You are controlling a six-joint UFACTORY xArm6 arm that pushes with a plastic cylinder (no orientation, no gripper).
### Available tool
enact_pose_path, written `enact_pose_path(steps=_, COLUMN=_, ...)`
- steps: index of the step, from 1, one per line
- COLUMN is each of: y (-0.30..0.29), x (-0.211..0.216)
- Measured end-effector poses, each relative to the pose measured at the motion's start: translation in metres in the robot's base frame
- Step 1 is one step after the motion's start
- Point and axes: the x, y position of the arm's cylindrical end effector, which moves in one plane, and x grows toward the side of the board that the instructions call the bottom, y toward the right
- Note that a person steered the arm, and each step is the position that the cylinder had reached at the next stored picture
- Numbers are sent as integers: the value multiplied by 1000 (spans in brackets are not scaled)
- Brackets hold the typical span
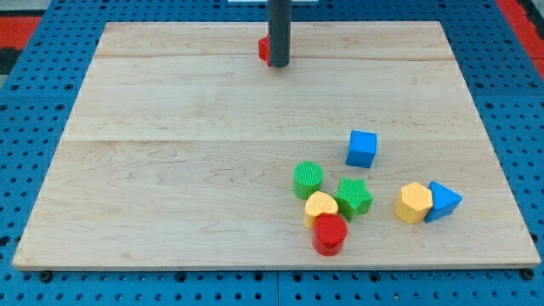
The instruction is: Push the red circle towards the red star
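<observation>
- Here, my tip (279, 65) rests near the view's top edge of the wooden board (170, 170), right against a red block (264, 50) that peeks out on its left; the rod hides most of that block, so I cannot tell its shape.
- There is no hand on this arm to open or close: it ends in a bare dark rod that holds nothing.
- The red circle (330, 235) sits close to the board's bottom edge, right of centre, well apart from my tip.
- It touches a yellow heart (320, 206) just above it; a green circle (308, 179) and a green star (354, 196) crowd close behind.
- A blue cube (361, 149) stands a little higher, apart from that cluster.
- Toward the view's right, a yellow hexagon-like block (414, 203) touches a blue triangle (443, 201).
- The board's left half and its middle band are bare wood, open between the cluster and the top.
- No writing or labels can be read anywhere.
</observation>
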Motion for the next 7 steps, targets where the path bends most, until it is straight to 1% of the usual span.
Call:
enact_pose_path(steps=1, y=1, x=-20)
enact_pose_path(steps=2, y=38, x=23)
enact_pose_path(steps=3, y=122, x=84)
enact_pose_path(steps=4, y=235, x=113)
enact_pose_path(steps=5, y=270, x=218)
enact_pose_path(steps=6, y=232, x=304)
enact_pose_path(steps=7, y=129, x=333)
